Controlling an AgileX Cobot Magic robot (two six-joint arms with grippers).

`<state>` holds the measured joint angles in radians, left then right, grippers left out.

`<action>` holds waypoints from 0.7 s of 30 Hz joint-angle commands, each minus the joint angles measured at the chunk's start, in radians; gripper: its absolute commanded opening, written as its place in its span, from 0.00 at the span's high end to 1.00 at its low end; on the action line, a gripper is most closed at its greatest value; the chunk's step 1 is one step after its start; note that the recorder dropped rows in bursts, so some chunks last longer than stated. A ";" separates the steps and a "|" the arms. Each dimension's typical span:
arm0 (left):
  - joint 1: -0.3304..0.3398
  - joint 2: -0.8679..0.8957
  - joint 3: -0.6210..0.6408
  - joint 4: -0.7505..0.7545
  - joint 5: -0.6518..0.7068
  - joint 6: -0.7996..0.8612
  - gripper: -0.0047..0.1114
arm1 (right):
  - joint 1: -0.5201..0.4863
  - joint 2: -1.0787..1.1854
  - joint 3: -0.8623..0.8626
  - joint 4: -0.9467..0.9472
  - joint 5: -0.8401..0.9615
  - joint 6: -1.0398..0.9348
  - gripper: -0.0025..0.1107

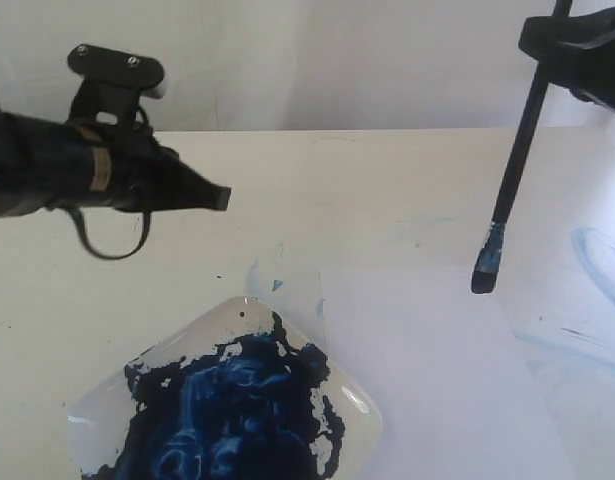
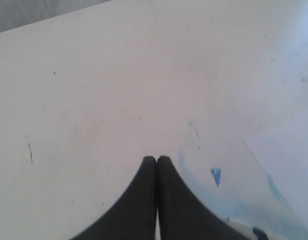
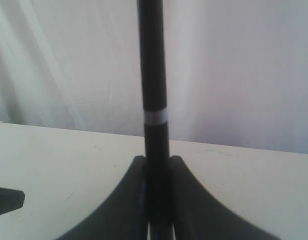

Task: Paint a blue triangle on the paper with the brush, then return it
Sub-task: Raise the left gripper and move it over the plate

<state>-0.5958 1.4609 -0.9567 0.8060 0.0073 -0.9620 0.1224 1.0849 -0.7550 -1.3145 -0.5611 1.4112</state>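
Note:
My right gripper (image 1: 565,38) (image 3: 158,161) is shut on the black handle of the brush (image 1: 517,150) (image 3: 152,75) at the top right. The brush hangs nearly upright, and its blue-stained bristles (image 1: 487,265) hover just over the far right part of the paper (image 1: 437,380) (image 2: 294,160). I cannot tell whether they touch it. The white, lilac-tinted sheet looks bare where it shows. No blue triangle is in view. My left gripper (image 1: 222,197) (image 2: 157,159) is shut on nothing and hovers above the table, left of the sheet.
A white dish (image 1: 357,410) full of dark blue paint sits at the front, left of the paper. A small blue fleck (image 1: 277,285) (image 2: 216,176) lies beyond it. Pale-blue smears (image 1: 597,260) mark the cream tabletop (image 1: 367,190) at the right.

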 commanded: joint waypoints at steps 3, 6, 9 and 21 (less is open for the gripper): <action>0.030 0.168 -0.194 0.025 -0.172 -0.112 0.96 | -0.006 -0.070 0.028 0.002 0.044 0.006 0.98; 0.065 0.214 -0.206 0.263 -0.421 -0.444 0.96 | -0.006 -0.085 0.035 -0.005 0.049 0.006 0.98; 0.132 0.270 -0.256 0.689 -0.662 -0.865 0.96 | -0.006 -0.092 0.036 -0.005 0.061 0.006 0.98; 0.065 0.409 -0.432 0.938 -0.767 -1.006 0.96 | -0.006 -0.094 0.083 0.019 -0.070 0.029 0.98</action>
<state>-0.4828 1.8395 -1.3645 1.7274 -0.8037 -2.0004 0.1218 0.9982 -0.6860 -1.3144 -0.6209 1.4315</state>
